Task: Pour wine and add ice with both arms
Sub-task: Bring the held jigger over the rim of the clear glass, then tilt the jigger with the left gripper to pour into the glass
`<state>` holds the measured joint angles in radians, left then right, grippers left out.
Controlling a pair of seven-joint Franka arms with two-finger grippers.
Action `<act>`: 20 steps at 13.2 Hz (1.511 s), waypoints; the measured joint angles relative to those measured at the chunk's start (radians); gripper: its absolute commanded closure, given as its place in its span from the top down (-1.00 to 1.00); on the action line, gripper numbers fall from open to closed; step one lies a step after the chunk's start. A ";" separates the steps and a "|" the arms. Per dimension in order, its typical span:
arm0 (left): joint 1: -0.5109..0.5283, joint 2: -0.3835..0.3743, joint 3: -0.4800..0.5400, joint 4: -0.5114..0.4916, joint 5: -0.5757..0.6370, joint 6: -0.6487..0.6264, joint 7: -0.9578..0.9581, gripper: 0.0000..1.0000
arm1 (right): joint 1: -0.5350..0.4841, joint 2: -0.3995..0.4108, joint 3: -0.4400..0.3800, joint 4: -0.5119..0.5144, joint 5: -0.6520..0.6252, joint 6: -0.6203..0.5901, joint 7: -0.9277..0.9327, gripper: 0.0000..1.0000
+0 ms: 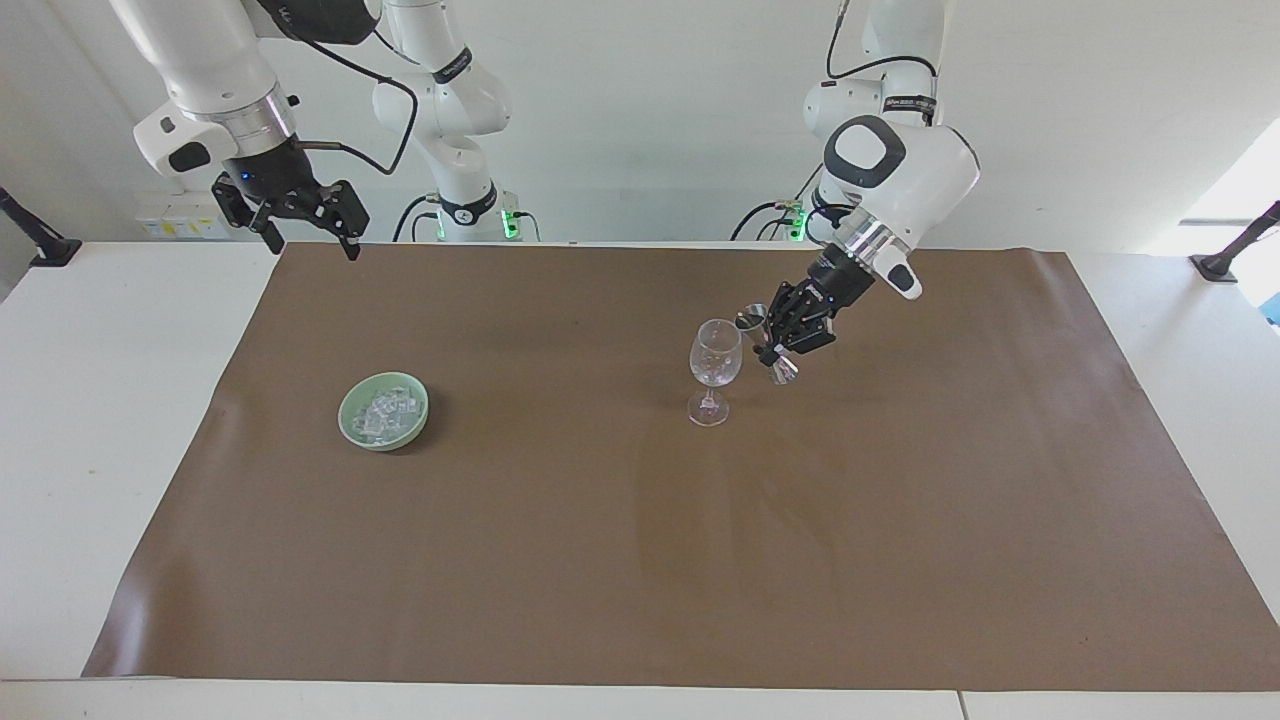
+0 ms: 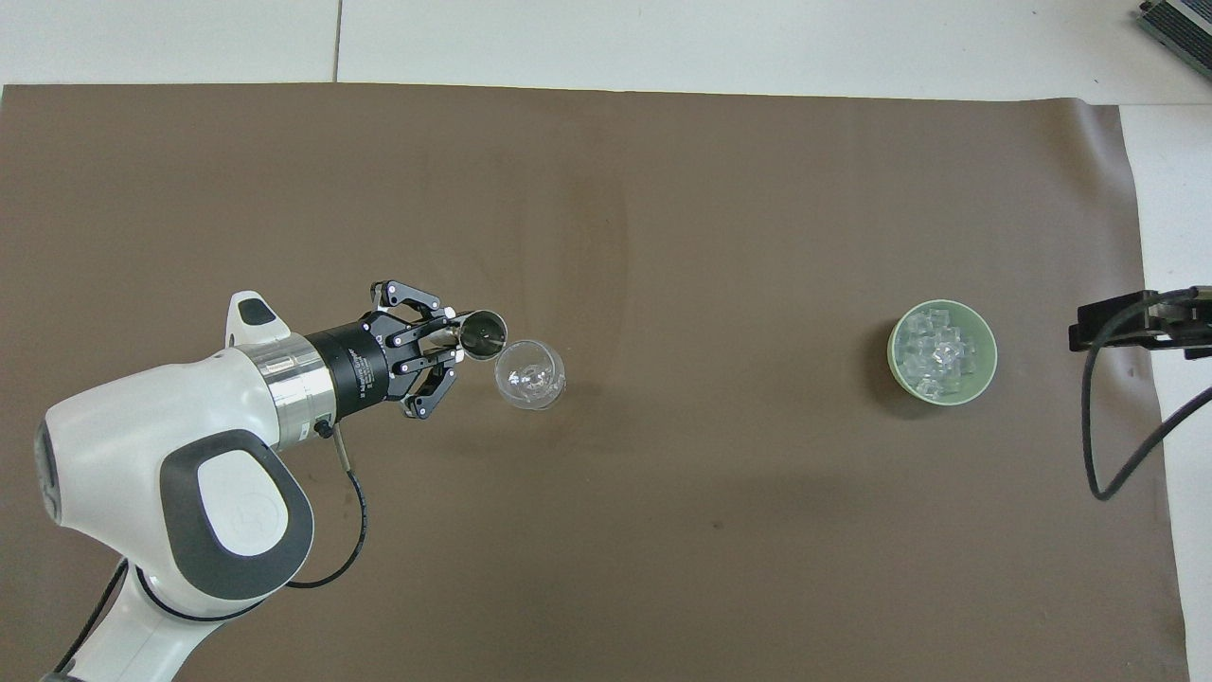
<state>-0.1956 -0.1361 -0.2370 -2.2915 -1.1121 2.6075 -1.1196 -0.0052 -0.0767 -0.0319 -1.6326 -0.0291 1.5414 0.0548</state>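
On the brown mat [image 1: 640, 560] the pale green bowl [image 1: 384, 411] sits toward the right arm's end of the table, heaped with the ice [image 1: 381, 412] — small clear cubes. High above the mat's side edge at that end, the right gripper [image 1: 300, 232] hangs with its fingers spread and nothing between them; that arm is waiting. The ice lies well apart from it, about as far out from the robots, with bare mat between.

I'd expect those cubes to be light, hard and slick, likely to squirt from a two-finger pinch. My guess is the safest hold is square across two flat faces of one cube on top of the heap, coming straight down so the neighbours don't scatter and the bowl doesn't slide.

Moving on toward the left arm's end, the wine glass [image 1: 714, 366] stands upright on its stem, its bowl looking clear. It looks thin and top-heavy — easy to knock over. Just beside its rim is the metal jigger [image 1: 766, 341], an hourglass-shaped measure that the left gripper [image 1: 775, 340] has clamped at the narrow waist, fingertips tight on it. The jigger leans with its upper cup [image 2: 484, 334] tipped toward the glass and its lip at the rim; I can't tell whether they touch. From above, the cup's mouth sits at the edge of the glass's opening, so pouring seems to be the step in hand.
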 measured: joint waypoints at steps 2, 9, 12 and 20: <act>-0.009 0.000 0.000 0.000 0.007 0.021 0.016 -1.00 | 0.000 0.000 0.000 0.000 0.000 0.000 0.000 1.00; -0.037 0.000 -0.005 -0.003 0.013 0.088 0.070 -1.00 | 0.000 0.000 0.000 0.000 0.000 0.000 0.000 1.00; -0.052 0.001 -0.006 -0.014 0.014 0.122 0.124 -1.00 | 0.000 0.000 0.000 0.000 0.000 0.000 0.000 1.00; -0.061 0.001 -0.006 -0.027 0.015 0.158 0.246 -1.00 | 0.000 0.000 0.000 0.000 0.000 0.000 0.000 1.00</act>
<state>-0.2569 -0.1347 -0.2429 -2.3184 -1.0975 2.7652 -0.8733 -0.0052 -0.0767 -0.0319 -1.6326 -0.0291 1.5414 0.0548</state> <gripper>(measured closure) 0.784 0.000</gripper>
